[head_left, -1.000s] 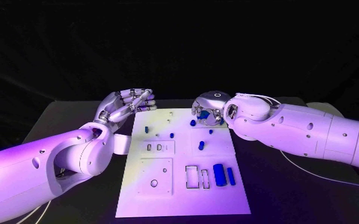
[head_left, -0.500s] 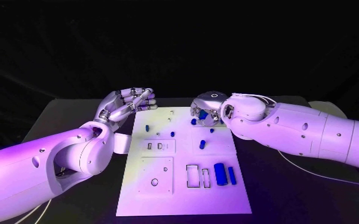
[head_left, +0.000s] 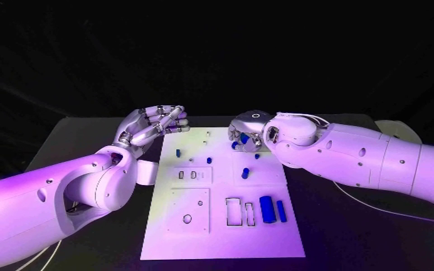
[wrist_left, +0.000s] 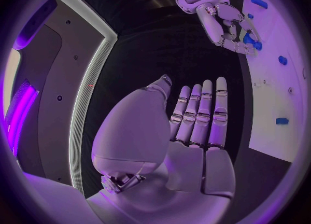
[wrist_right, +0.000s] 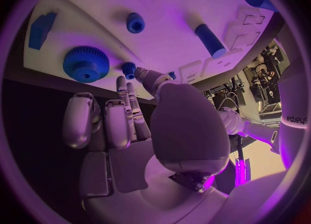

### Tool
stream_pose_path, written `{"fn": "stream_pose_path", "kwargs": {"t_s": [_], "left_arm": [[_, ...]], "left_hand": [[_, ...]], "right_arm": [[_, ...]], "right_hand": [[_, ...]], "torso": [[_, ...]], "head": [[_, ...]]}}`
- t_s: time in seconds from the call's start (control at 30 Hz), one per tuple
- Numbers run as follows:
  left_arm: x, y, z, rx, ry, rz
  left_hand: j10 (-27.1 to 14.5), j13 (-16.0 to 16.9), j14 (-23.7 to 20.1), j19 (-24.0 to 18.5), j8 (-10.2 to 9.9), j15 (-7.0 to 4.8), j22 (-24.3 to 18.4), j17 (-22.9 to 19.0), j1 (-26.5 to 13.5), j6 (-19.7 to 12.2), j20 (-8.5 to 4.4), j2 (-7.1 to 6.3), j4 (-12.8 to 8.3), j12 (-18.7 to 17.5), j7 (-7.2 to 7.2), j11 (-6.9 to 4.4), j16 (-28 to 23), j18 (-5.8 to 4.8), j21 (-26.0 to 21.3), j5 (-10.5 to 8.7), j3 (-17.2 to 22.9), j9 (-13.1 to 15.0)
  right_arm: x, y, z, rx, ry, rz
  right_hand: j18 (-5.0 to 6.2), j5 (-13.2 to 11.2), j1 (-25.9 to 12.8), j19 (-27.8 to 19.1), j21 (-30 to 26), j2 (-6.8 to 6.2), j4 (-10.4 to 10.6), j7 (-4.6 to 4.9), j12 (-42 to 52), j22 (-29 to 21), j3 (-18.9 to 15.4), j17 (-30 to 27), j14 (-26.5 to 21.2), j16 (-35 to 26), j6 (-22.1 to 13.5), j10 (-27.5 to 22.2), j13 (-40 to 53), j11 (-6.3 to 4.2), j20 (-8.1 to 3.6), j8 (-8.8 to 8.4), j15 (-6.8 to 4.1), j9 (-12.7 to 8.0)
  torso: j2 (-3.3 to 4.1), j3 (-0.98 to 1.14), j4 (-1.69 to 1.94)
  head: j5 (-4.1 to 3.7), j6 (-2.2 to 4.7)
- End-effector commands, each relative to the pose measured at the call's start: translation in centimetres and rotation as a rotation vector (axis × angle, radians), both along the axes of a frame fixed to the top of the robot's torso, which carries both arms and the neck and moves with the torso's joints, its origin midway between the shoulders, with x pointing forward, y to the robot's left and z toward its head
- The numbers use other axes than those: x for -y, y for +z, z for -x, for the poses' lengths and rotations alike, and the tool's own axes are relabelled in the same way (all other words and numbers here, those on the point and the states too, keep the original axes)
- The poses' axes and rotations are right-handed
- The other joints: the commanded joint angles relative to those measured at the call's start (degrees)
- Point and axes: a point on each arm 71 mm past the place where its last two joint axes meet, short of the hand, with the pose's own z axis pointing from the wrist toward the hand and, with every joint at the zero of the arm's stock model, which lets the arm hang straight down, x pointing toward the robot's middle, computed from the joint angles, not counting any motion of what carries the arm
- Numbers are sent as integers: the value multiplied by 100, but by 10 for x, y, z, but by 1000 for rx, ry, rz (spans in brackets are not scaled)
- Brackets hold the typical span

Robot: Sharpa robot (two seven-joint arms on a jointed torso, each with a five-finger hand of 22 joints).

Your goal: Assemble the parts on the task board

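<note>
1. The task looks early to mid-way, judged from the layout: several blue parts lie loose on the white board (head_left: 221,221), and the cut-outs on its near half look unfilled.
2. The right hand (head_left: 246,134) hangs over the far edge of the board, fingers curled down. In its own wrist view the fingertips (wrist_right: 132,76) sit right at a small blue gear (wrist_right: 129,69), but I cannot tell whether it is pinched or only touched.
3. Just beside that small gear lies a large blue gear (wrist_right: 85,64), flat on the board close to the right hand's fingers. Further out from the hand are a round knob (wrist_right: 135,23) and a blue cylinder (wrist_right: 210,40).
4. The left hand (head_left: 153,125) is raised off the board's far left corner, well apart from the parts. Its fingers (wrist_left: 202,111) are straight and close together, and it holds nothing.
5. Still left, as far as I can judge: the long blue pieces (head_left: 268,209) on the board's near half, far from both hands, beside empty rectangular slots (head_left: 239,212).
</note>
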Motion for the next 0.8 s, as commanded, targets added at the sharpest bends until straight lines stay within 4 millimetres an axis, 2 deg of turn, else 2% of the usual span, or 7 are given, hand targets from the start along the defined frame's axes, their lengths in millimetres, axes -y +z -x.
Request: {"fn": "stream_pose_path", "kwargs": {"t_s": [0.03,0.27,0.57,0.6,0.8], "left_arm": [[2,2,0,6,-21,10],[2,2,0,5,-21,10],[2,2,0,3,-22,9],[2,2,0,2,-22,9],[2,1,0,2,-22,9]], "left_hand": [[20,-6,33,35,-28,-4,-8,8,-9,38,6,-47,16,-21,127,24,-6,89,14,13,17,-7],[15,-7,32,37,-34,-1,-12,9,-16,34,6,-48,19,-32,132,28,-12,88,10,13,17,-9],[15,-7,32,37,-34,-1,-12,9,-16,34,6,-48,19,-32,132,28,-12,88,10,13,17,-9],[12,-7,33,39,-37,0,-14,10,-18,32,6,-49,20,-37,134,30,-14,88,9,13,17,-11],[11,-7,33,40,-39,0,-15,10,-19,31,6,-49,21,-40,135,31,-15,88,8,13,17,-11]], "right_arm": [[0,-2,0,-2,2,34],[-1,-5,-1,-6,2,40],[-1,-6,-1,1,1,35],[-1,-6,-1,3,1,32],[-1,-4,-2,24,-1,17]], "right_hand": [[-50,-14,26,53,43,7,1,15,-7,23,27,17,252,29,19,9,10,-7,-3,-1,40,8],[-56,-12,30,61,76,21,3,14,-5,70,37,34,253,47,39,22,17,-9,-1,11,40,20],[-92,-34,53,115,265,114,12,-29,41,340,87,113,261,141,196,208,86,-55,-14,107,9,107],[-107,-31,70,143,332,160,8,-64,66,438,102,160,271,183,279,294,116,-83,-26,162,-13,149],[-121,-101,129,156,413,273,-32,-127,82,554,134,189,274,229,408,431,185,-144,-69,276,-61,266]], "torso": [[14,-2,1],[25,-3,4],[37,-8,2],[39,-8,2],[50,-8,8]], "head": [[12,-17],[20,-31],[24,-55],[25,-55],[22,-69]]}}
